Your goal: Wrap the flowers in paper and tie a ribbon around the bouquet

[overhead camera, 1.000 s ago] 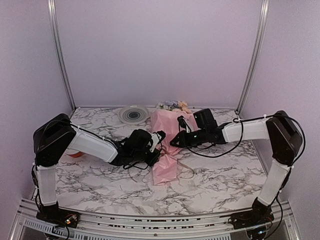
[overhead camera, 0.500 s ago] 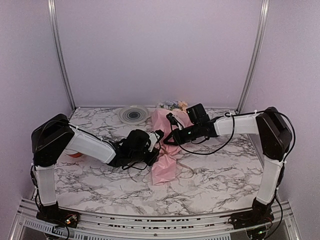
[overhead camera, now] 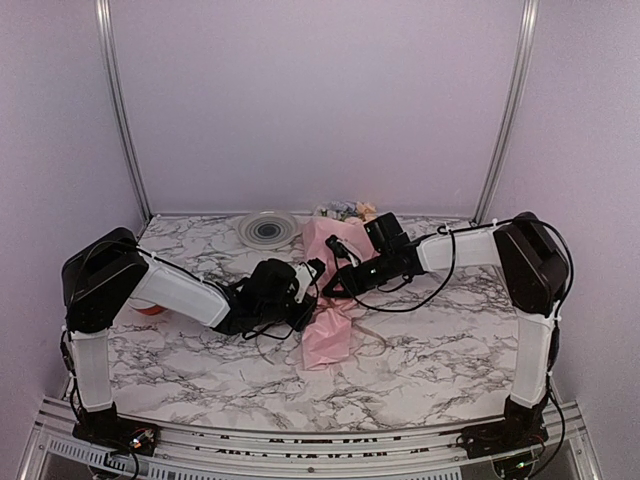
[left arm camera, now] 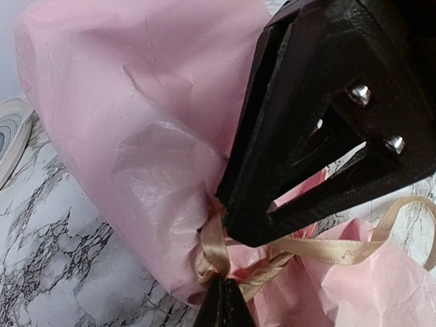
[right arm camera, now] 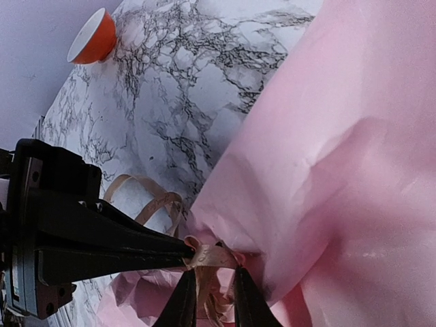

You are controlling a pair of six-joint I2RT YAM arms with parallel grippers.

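The bouquet (overhead camera: 330,325) lies on the marble table, a pink paper (left arm camera: 122,116) cone with the flowers (overhead camera: 345,210) showing at its far end. The tan ribbon (left arm camera: 327,248) is wound round its narrow waist. My left gripper (left arm camera: 225,303) is shut on the ribbon at the knot. My right gripper (right arm camera: 210,296) comes in from the opposite side. Its fingers (right arm camera: 182,300) stand a little apart with ribbon strands running between them, and they are open. The left gripper's tip (right arm camera: 185,248) touches the same ribbon (right arm camera: 214,255). A loose ribbon loop (right arm camera: 146,201) lies on the table.
A striped plate (overhead camera: 267,229) sits at the back by the wall. An orange bowl (right arm camera: 92,37) stands to the left, partly behind my left arm (overhead camera: 148,308). Purple walls and metal posts enclose the table.
My right arm has swung left and in toward the bouquet's waist, meeting the left gripper there. Its fingers closed a little. The left gripper has stayed put on the ribbon.
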